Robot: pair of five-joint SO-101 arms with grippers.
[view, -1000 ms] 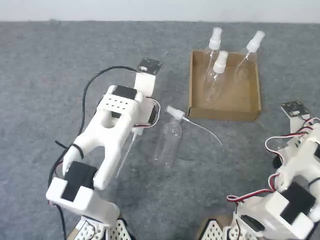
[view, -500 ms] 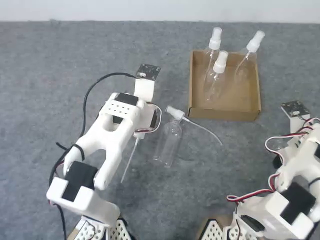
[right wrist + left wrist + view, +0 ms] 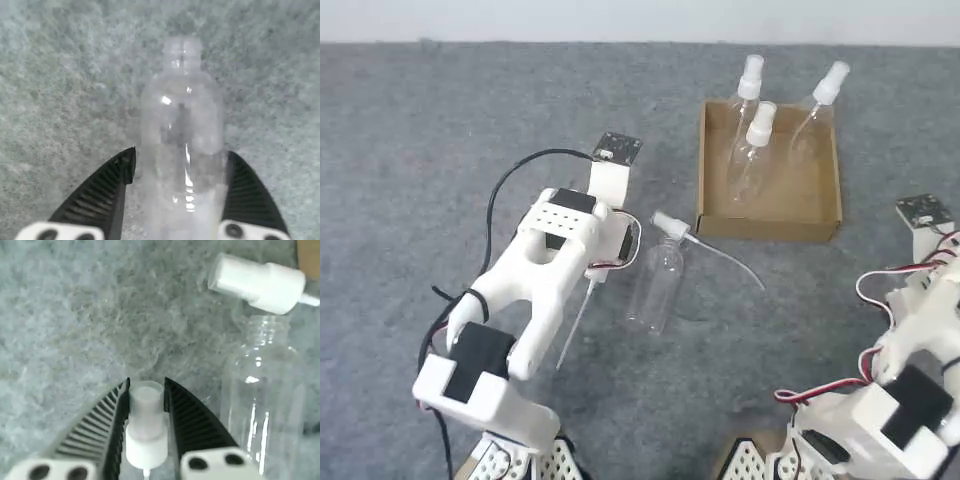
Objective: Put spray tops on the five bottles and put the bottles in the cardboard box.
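Holding: the left gripper (image 3: 146, 382) is closed narrowly on a white spray top (image 3: 146, 422). The top's head points out past the jaw tips, and its thin dip tube (image 3: 575, 322) trails back beneath the arm.
Nearest bottle: an uncapped bottle (image 3: 655, 285) lies on its side on the grey bench (image 3: 420, 150), just beside the left gripper, on its cardboard-box side.
Key relation: the bottle's long axis runs toward the cardboard box (image 3: 770, 228), with its open mouth at the box end. The held top's tube end faces away from the box, so the top likely needs turning before the tube can enter the mouth.
Loose spray top: it (image 3: 670, 224) lies between the bottle's mouth and the box's near wall.
Right gripper: it (image 3: 180, 152) is spread wide around a second uncapped bottle (image 3: 182, 115), whose mouth points away from it. Contact cannot be confirmed.
Box contents: three capped bottles (image 3: 752, 150).
Hard to make out: the left gripper's jaws are hidden under the arm in the high view.
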